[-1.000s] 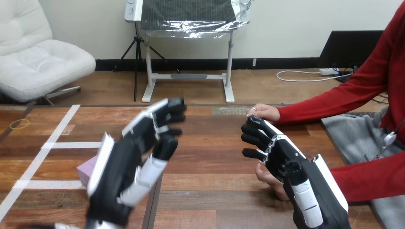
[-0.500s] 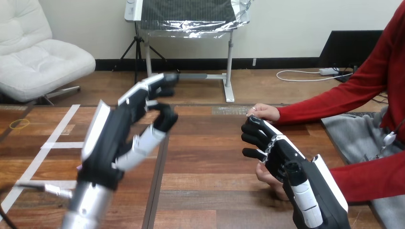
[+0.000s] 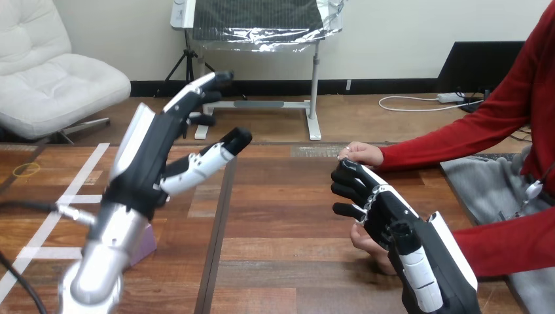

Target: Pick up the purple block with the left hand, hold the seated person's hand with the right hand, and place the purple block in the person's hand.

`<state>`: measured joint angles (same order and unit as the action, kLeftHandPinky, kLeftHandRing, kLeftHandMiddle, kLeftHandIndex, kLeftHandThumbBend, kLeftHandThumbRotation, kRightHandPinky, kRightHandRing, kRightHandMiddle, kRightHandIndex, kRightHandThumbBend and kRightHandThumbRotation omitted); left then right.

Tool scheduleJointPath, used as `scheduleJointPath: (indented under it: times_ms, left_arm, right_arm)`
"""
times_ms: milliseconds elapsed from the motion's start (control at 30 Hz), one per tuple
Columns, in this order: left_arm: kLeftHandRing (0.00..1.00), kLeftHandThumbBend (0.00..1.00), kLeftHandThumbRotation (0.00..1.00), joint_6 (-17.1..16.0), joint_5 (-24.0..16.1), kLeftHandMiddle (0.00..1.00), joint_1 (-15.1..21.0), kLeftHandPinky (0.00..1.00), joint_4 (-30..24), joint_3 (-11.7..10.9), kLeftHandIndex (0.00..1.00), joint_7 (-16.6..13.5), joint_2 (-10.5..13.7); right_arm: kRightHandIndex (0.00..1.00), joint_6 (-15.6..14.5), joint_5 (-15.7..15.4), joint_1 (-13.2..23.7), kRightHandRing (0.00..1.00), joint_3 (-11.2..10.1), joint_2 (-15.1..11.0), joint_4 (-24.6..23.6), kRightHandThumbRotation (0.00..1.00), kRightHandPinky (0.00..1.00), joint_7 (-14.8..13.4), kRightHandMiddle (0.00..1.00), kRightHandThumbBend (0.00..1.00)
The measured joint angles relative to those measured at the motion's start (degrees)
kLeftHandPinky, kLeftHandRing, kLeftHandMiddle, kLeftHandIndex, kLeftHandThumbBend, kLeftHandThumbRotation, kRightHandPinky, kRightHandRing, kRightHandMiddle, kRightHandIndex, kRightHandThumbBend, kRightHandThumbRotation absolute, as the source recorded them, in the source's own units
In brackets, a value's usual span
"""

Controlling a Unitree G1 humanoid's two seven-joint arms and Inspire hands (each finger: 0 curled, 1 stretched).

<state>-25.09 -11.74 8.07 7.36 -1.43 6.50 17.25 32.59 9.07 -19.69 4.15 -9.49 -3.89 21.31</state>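
The left robot hand (image 3: 147, 160) is up in the air, open, with straight fingers. The purple block (image 3: 145, 241) sits on the tabletop (image 3: 288, 229) at the near left, partly hidden behind that arm. The right robot hand (image 3: 383, 212) lies over the person's near hand (image 3: 365, 243); I cannot tell if it grips.

The table (image 3: 294, 216) runs across in front of me. My left hand (image 3: 154, 160) hangs raised over its left half. The block (image 3: 146, 241) sits on the table under that forearm, mostly hidden behind it. Tape strips (image 3: 72, 198) lie on the table farther left, with a small ring (image 3: 26, 170) near the left edge. My right hand (image 3: 393, 222) is over the right half, well apart from the left. The person's far hand (image 3: 364, 154) is just behind it. The person's near hand (image 3: 368, 243) shows under it, at its left side; I cannot tell whether they touch.
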Motion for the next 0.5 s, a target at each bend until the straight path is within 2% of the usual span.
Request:
scheduleJointPath:
  times_ms: [267,500]
  left_arm:
    - [0.90,0.71,0.55,1.2,-6.3,0.93,5.8,0.76,6.7,0.3,0.90,-2.4,2.8]
    - [0.89,0.74,0.52,1.2,-10.1,0.92,9.8,0.75,13.4,0.8,0.88,-5.5,4.6]
  right_arm:
    - [0.90,0.0,0.0,0.2,0.90,-0.3,0.0,0.0,1.00,0.83,0.0,0.90,0.76]
    - [0.90,0.0,0.0,0.7,0.90,-0.8,0.0,0.0,1.00,0.83,0.0,0.90,0.76]
